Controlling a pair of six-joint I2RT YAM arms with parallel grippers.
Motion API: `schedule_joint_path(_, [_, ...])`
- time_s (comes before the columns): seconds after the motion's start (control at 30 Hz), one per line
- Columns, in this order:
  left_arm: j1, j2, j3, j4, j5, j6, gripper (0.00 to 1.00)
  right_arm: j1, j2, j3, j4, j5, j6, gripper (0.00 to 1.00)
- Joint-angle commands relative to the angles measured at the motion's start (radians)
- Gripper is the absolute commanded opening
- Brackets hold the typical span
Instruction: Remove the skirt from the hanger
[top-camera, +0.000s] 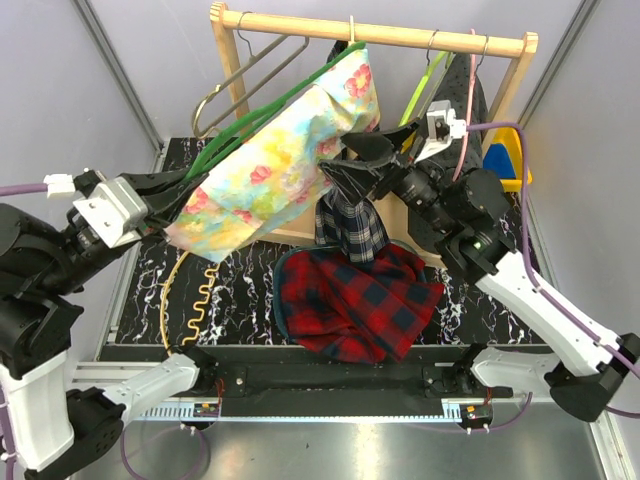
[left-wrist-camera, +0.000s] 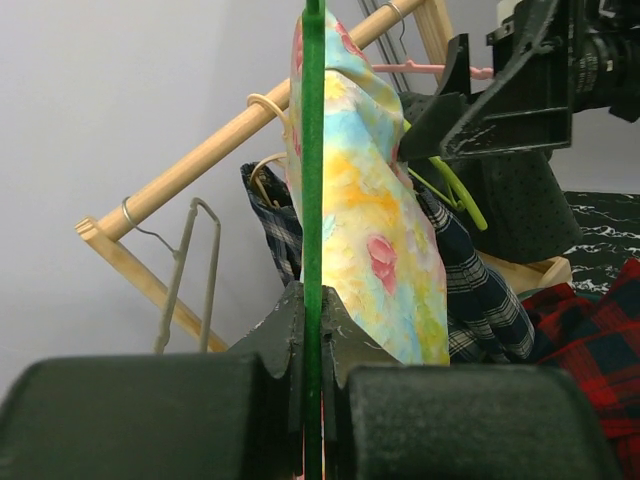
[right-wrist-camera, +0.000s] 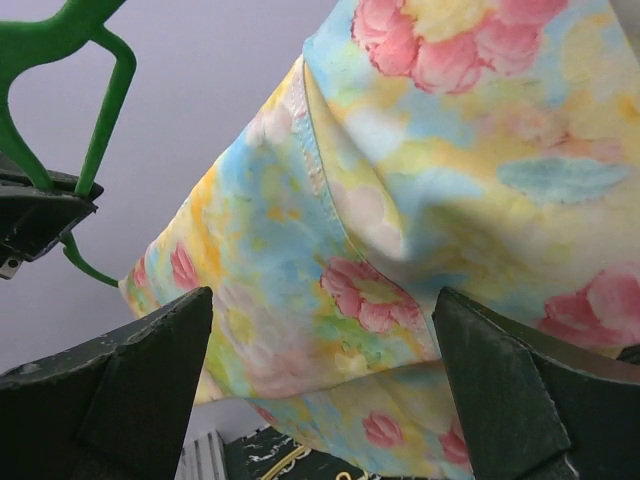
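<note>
left side: the left gripper (left-wrist-camera: 313, 305) is clamped tight on the lower bar of the green hanger (left-wrist-camera: 313, 150), which sits edge-on between its fingers. the hanger is pulled out towards the left, its hook end up at the wooden rack (top-camera: 400, 37) on the far side. a bare grey hanger (top-camera: 235, 80) hangs from the rail just left of it.

centre: the floral skirt (top-camera: 280, 160) is on the green hanger, stretched at a slant from the rail down towards the left gripper, with its lower edge above the black marbled table (top-camera: 250, 290). a dark checked garment (top-camera: 350, 225) hangs behind and below the skirt's right edge.

container, centre near: what appears to be a round dark green basket (top-camera: 283, 300), only part of its rim visible, holds a bunched red plaid cloth (top-camera: 365, 300) that spills over the right side.

right side: the right gripper (right-wrist-camera: 320, 300) has its jaws spread wide, facing the skirt's right portion, with the cloth filling the space ahead of its fingers. contact with the cloth cannot be confirmed.

container, far right: a blue and yellow bin (top-camera: 505, 160) stands beside the rack's right post, partly hidden by the right arm. its contents cannot be made out.
</note>
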Motion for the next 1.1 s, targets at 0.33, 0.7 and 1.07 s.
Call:
schedule_joint_path(0.33, [-0.002, 0.000, 0.038, 0.179, -0.038, 0.094, 0.00, -0.082, -0.010, -0.069, 0.105, -0.115, 0.128, 1.00])
schedule_joint_path(0.7, [-0.002, -0.012, 0.038, 0.211, -0.052, 0.085, 0.00, -0.099, 0.053, -0.044, 0.160, -0.175, 0.184, 1.00])
schedule_joint_path(1.07, [-0.002, -0.026, -0.017, 0.182, -0.020, 0.037, 0.00, -0.103, 0.138, 0.037, 0.327, -0.235, 0.279, 1.00])
